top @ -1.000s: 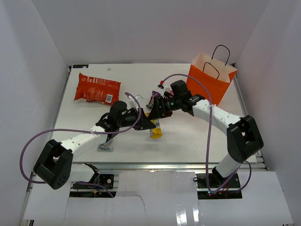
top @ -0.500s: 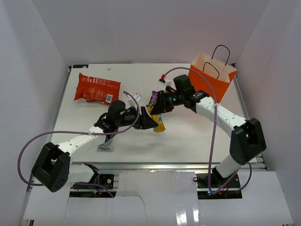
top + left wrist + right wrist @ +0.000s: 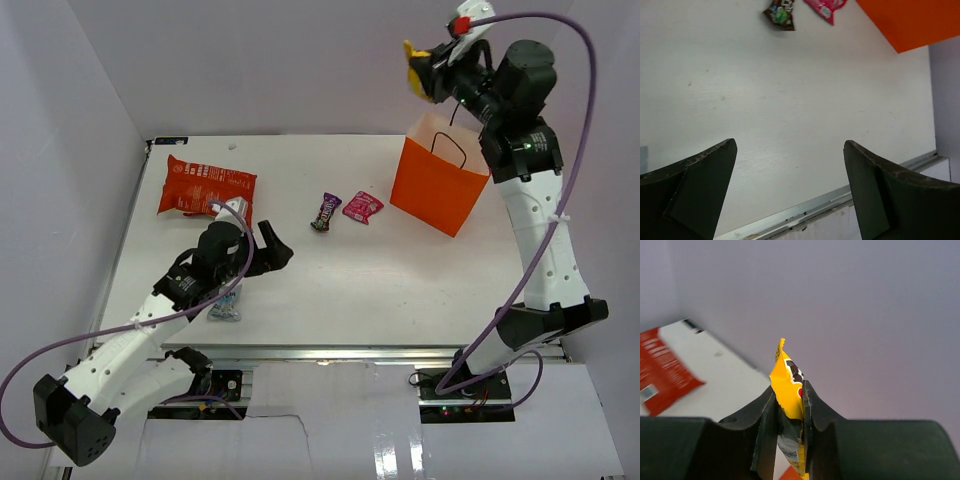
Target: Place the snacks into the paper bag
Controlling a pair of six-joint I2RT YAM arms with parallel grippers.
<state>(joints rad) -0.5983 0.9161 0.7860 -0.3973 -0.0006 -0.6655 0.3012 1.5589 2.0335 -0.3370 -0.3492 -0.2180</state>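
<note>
The right gripper (image 3: 430, 70) is pressed together on one yellow candy wrapper (image 3: 413, 58), which stands up from between its fingers in the right wrist view (image 3: 789, 390). The gripper is raised well off the bench (image 3: 400, 285) and appears beyond the open top of the single orange paper bag (image 3: 438, 188). The bag stands upright at the far right of the bench. What lies inside it cannot be made out.

The left gripper (image 3: 277, 245) is well above the bench with its fingers (image 3: 700, 190) spread, pinching nothing.

Four snacks lie on the bench:
- One purple wrapper (image 3: 327, 210) and one pink wrapper (image 3: 362, 207) lie just beside each other, left of the bag.
- One red-orange chip bag (image 3: 205, 187) lies flat at the far left.
- One silver-blue wrapper (image 3: 225, 305) lies beside the left arm, near the front edge.
</note>
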